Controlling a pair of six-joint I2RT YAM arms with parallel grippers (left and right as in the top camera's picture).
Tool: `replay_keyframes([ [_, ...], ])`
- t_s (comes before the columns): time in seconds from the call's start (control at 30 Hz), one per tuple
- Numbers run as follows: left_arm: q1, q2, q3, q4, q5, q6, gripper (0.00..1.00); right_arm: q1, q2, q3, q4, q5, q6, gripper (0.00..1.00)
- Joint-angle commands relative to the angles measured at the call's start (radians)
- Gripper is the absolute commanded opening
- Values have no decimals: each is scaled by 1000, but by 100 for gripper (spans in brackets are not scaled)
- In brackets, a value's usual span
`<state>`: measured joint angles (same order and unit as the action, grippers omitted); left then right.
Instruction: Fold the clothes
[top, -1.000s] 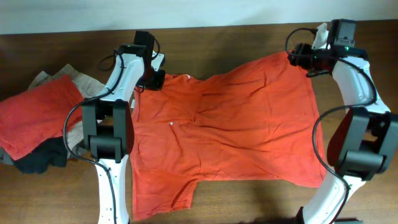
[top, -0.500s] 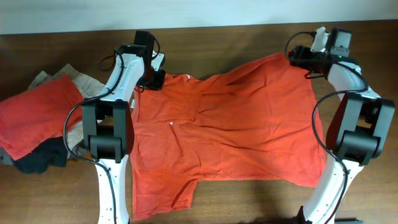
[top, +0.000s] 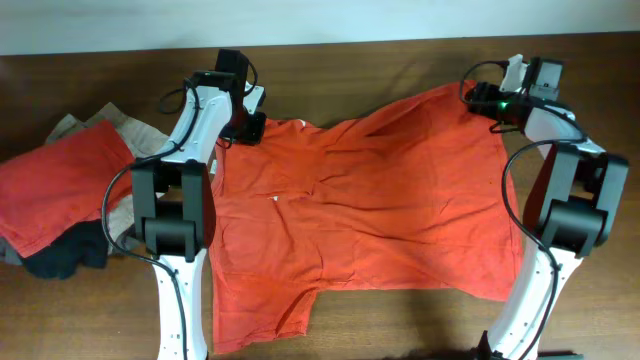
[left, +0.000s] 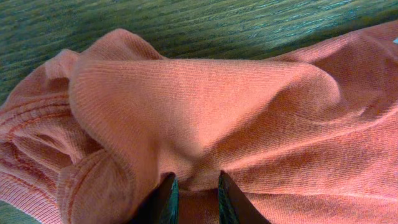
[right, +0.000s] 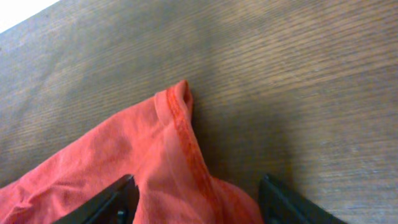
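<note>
Two far corners of the orange-red knit T-shirt (top: 370, 200), spread sideways across the brown wooden worktop (top: 400, 60), met claws: left claw (left: 194, 190) part open over cloth, right claw (right: 198, 190) released astride the hem.

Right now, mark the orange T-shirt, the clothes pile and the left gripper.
orange T-shirt (top: 370, 210): overhead view, middle of the body.
clothes pile (top: 60, 190): overhead view, red top garment.
left gripper (left: 196, 191): left wrist view, midway between fingertips.

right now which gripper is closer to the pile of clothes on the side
Left. The left gripper is part open on the orange shirt on the side towards the pile of clothes; the right gripper is open at the shirt's opposite corner, the whole shirt away.
</note>
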<state>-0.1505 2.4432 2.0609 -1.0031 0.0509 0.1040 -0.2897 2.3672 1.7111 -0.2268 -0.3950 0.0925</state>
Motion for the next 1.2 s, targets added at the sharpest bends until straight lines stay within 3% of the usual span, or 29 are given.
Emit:
replay_keyframes([
  [0.0, 9, 29, -5, 0, -50, -13, 22, 10, 41, 11, 25, -12, 11, 62],
  [0.43, 10, 29, -5, 0, -48, -13, 23, -6, 26, 35, 79, -155, 117, 4],
  [0.73, 11, 29, -5, 0, -48, -13, 23, -108, -139, 36, -83, -346, 156, 6],
  [0.83, 11, 29, -5, 0, -48, -13, 23, -134, -184, 36, -178, -403, 150, 10],
  [1.03, 11, 29, -5, 0, -48, -13, 23, -172, -252, 36, -397, -422, 147, 9],
  [1.17, 11, 29, -5, 0, -48, -13, 23, -175, -271, 36, -580, -425, 69, 10],
])
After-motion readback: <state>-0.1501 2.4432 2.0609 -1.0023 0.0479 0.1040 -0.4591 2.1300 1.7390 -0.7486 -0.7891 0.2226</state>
